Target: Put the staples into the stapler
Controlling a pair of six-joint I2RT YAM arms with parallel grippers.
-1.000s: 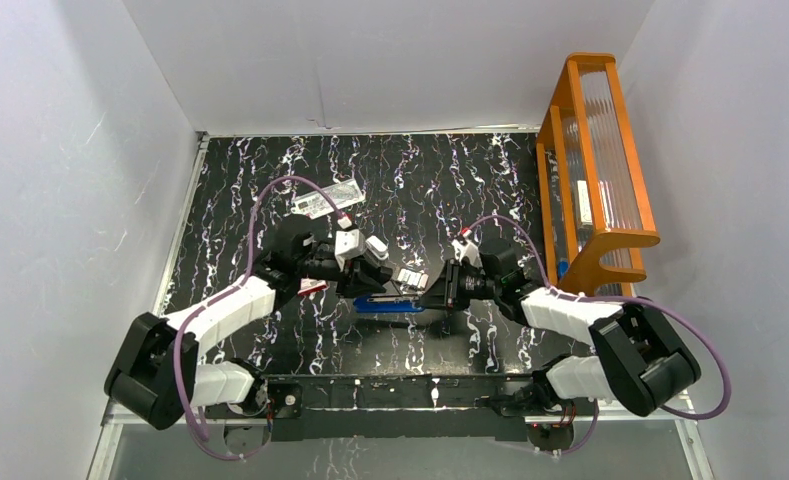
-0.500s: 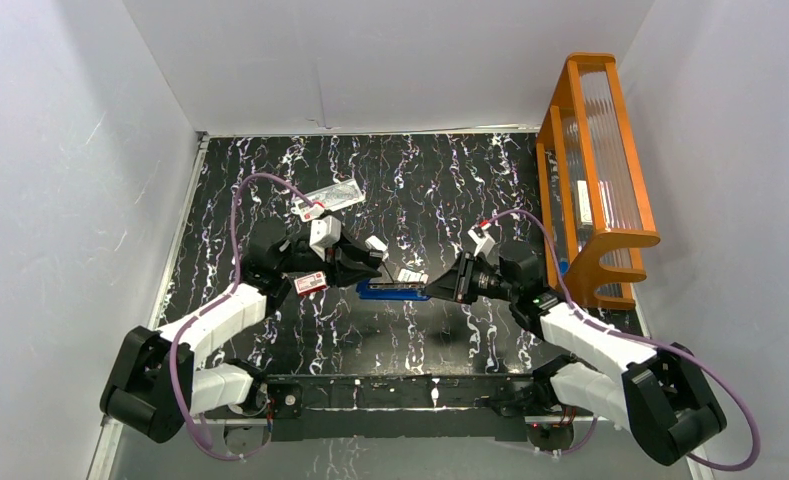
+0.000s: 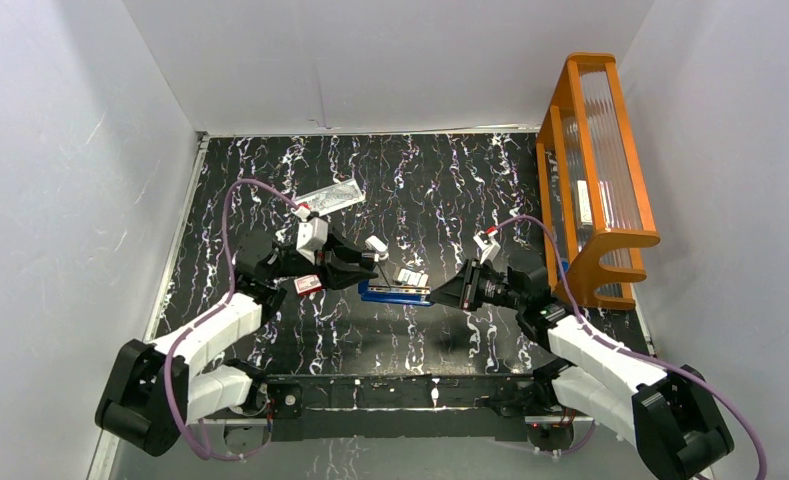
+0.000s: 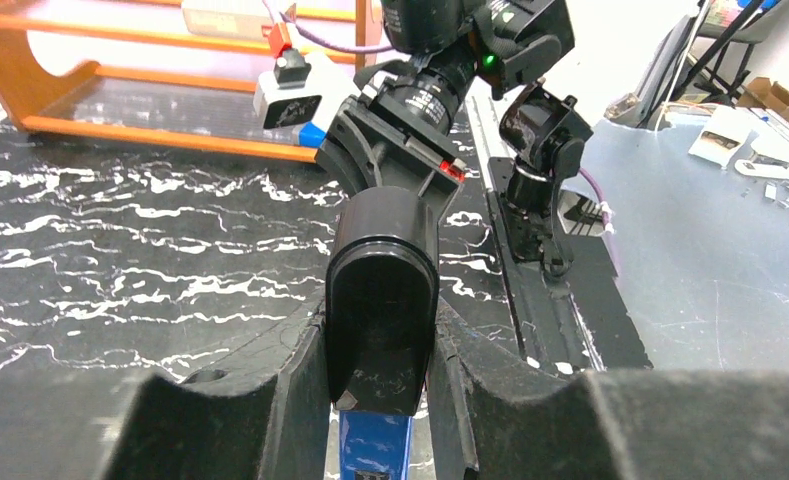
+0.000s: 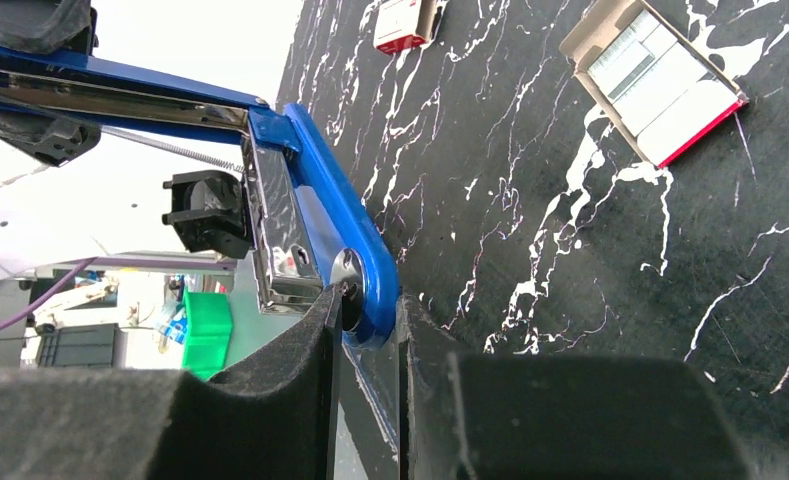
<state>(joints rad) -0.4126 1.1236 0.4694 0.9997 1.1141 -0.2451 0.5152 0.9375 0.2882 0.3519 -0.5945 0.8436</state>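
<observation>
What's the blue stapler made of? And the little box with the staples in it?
The stapler looks like glossy blue painted metal or plastic. Its silver inside part shines mirror-like, so it is likely metal. The staple box looks like matte cardboard, with a brownish raw edge.

Blue stapler mid-table, filled staples tray just beside.

White walls; black tabletop (orange rack)
</observation>
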